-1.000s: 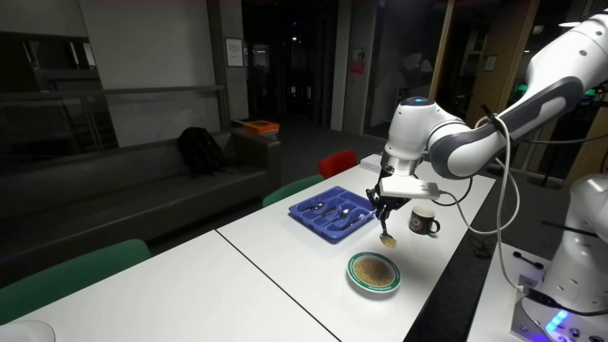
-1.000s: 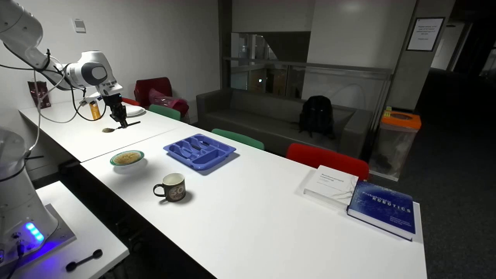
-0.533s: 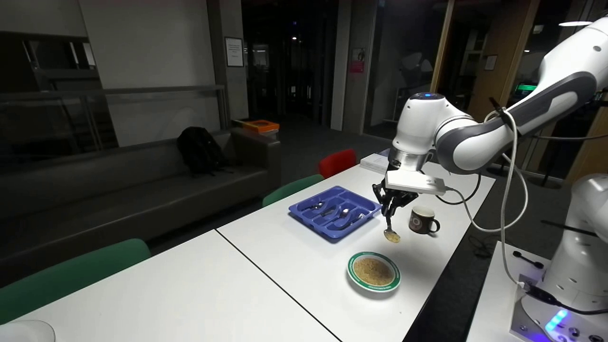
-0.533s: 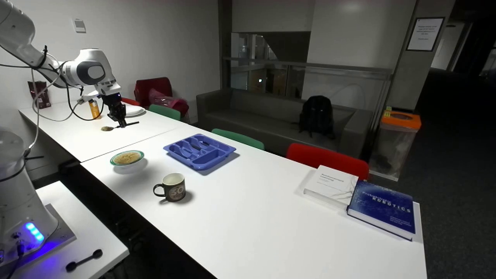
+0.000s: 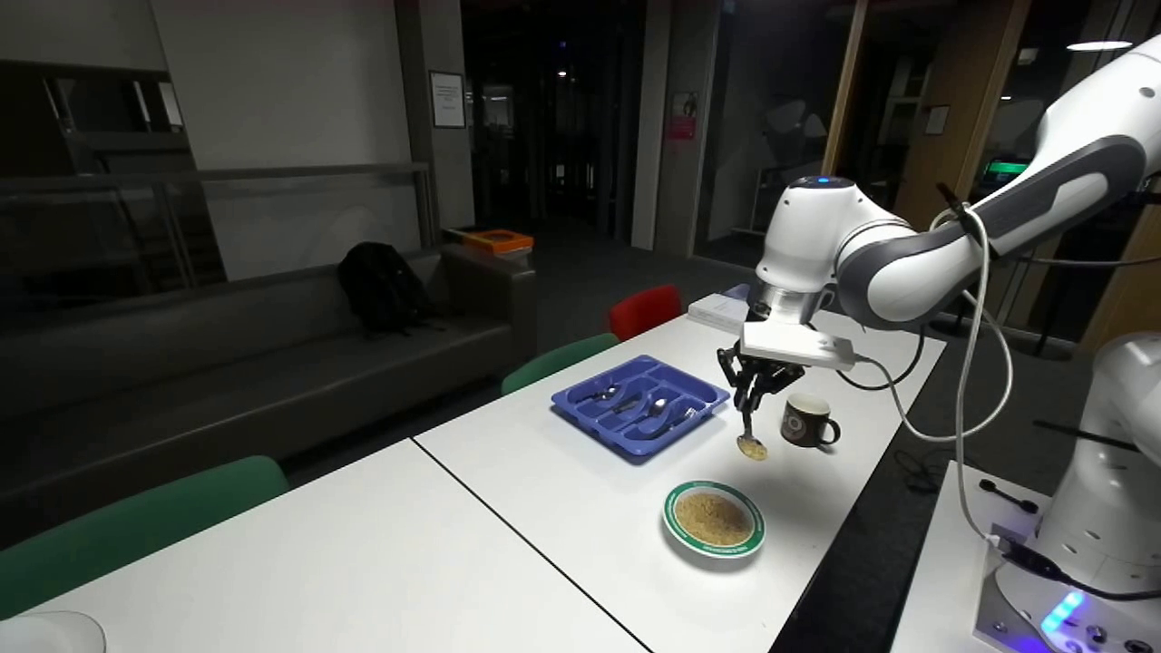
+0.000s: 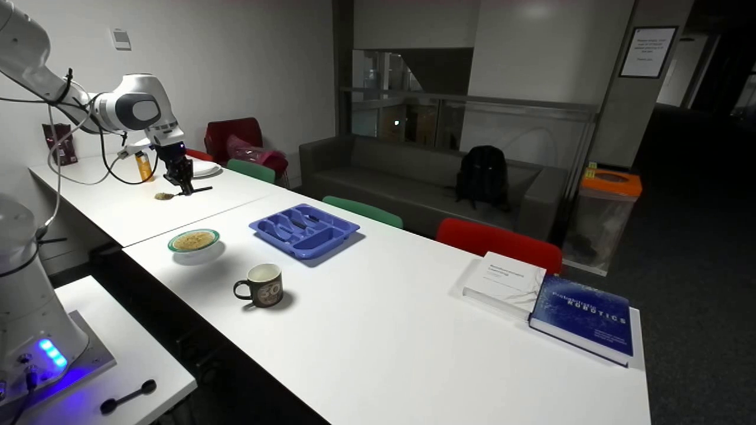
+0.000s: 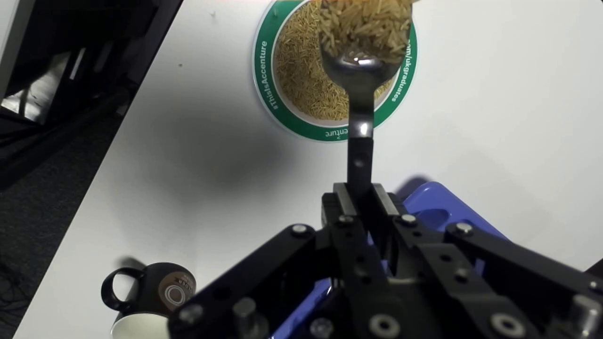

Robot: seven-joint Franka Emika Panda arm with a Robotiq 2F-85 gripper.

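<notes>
My gripper point(image 7: 360, 200) is shut on the dark handle of a metal spoon point(image 7: 361, 77), whose bowl carries a heap of rice-like grains point(image 7: 372, 23). The spoon points away from the fingers, above the table. In the wrist view it overlaps a green-rimmed bowl point(image 7: 264, 70) of the same grains point(image 7: 301, 70), hiding part of it. In an exterior view the gripper point(image 5: 746, 408) hangs between the blue cutlery tray point(image 5: 580, 417) and a dark mug point(image 5: 803, 426), with the spoon tip point(image 5: 752, 447) beyond the bowl point(image 5: 674, 521). The gripper point(image 6: 186, 190) also shows at the far left.
The blue tray point(image 6: 322, 251) holds several pieces of cutlery. A mug point(image 6: 266, 292) stands on the white table point(image 6: 413, 330). Two books point(image 6: 582, 319) lie at its far end. An orange container point(image 6: 143, 167) and a white stack point(image 6: 204, 169) stand behind the gripper. Cables hang from the arm.
Over the last second the gripper and the loaded spoon have shifted slightly, toward the mug's side in an exterior view. Most of that came early; lately they barely move. Bowl, tray and mug stay put.
</notes>
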